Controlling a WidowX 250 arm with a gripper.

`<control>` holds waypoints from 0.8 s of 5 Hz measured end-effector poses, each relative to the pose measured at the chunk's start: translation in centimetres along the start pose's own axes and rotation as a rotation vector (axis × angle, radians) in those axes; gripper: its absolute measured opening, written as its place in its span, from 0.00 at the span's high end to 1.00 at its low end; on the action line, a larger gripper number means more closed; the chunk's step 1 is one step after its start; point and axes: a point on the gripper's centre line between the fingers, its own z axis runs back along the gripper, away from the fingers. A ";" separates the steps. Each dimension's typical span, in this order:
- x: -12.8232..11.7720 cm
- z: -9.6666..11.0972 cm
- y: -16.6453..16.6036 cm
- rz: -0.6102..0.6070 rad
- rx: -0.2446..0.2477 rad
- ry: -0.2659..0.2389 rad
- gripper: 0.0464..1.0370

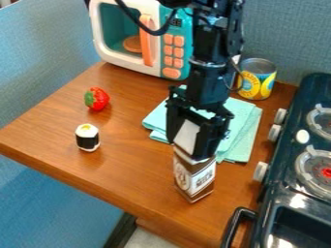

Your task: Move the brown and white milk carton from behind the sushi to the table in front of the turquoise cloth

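Nearest you, toward the front edge of the counter (129,167), the carton (194,180) stands roughly upright, brown below with a pale label and a white sloped top; the black stove (284,191) is off to its right; you can't tell for sure whether the carton's base rests on the wood or hangs just above it. Your pincer (188,145) comes down from above and is pinching the carton by that sloped top, one finger on each side, with the body left uncovered below.

Judge it as a light, hollow thing with thin card or plastic walls; the faces look smooth and may slide a little under a weak grip, while a hard squeeze could dent them; the folded top should be the stiffest part and gives you two slopes to bear on, though a hold so high lets the tall body swing or twist; the flat sides just under the slope would steady it more, if you keep the pressure even.

Behind it lies the folded teal cloth (242,128), soft and limp; left of the carton sits the sushi roll (88,138), with the strawberry (98,99) beyond it; farther back you have the yellow can (257,81) and, at the rear, the toy microwave (174,51).
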 end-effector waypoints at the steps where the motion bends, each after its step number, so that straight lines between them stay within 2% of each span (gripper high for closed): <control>1: 0.1 0.0 0.4 0.060 0.053 0.004 0.18; 2: -0.1 -0.2 0.6 0.092 0.075 0.010 0.14; 3: -1.9 -0.7 0.1 0.085 0.054 0.030 0.02; 4: -2.8 0.3 -0.1 0.102 0.006 -0.025 0.03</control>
